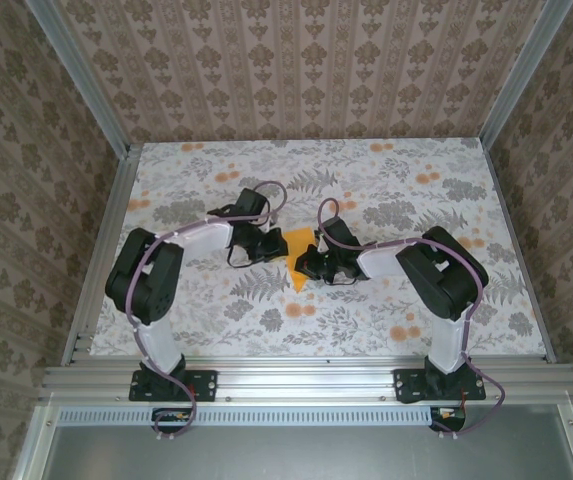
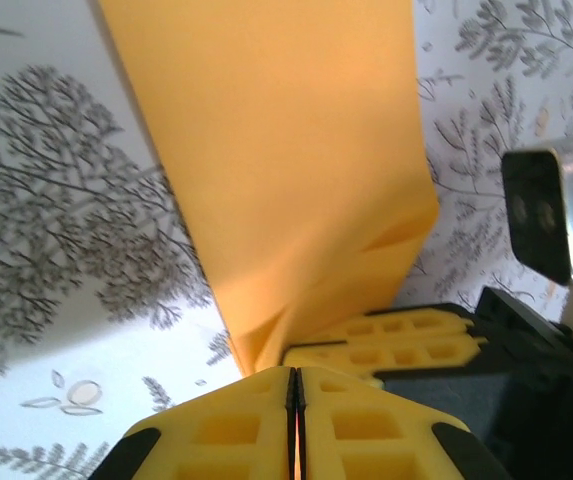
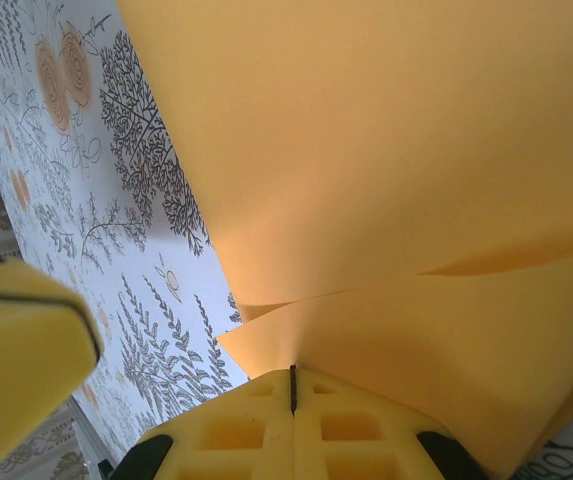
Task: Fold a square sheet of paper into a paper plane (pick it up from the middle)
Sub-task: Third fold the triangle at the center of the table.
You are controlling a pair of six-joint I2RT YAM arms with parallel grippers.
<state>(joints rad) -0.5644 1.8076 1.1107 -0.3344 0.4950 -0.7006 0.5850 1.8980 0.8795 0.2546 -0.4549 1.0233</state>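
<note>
The square sheet of paper [image 1: 299, 252] is bright orange, folded into layers, and tapers to a point toward the near side. It lies between both grippers on the middle of the table. My left gripper [image 1: 272, 244] moves over its left side. In the left wrist view the left gripper [image 2: 294, 372] is shut, with an orange sliver of the paper [image 2: 286, 170] showing through between the pads. My right gripper [image 1: 309, 266] holds the right side. In the right wrist view the right gripper [image 3: 292, 368] is shut where a paper [image 3: 386, 170] layer puckers into it. The paper plane is still being folded.
The flower-print table cover [image 1: 366, 180] lies under both arms. Aluminium rails [image 1: 306, 378] edge the near side, and posts stand at the back corners. Patterned walls [image 1: 296, 60] close three sides. The right gripper's fingers [image 2: 396, 335] sit close beside the left gripper's.
</note>
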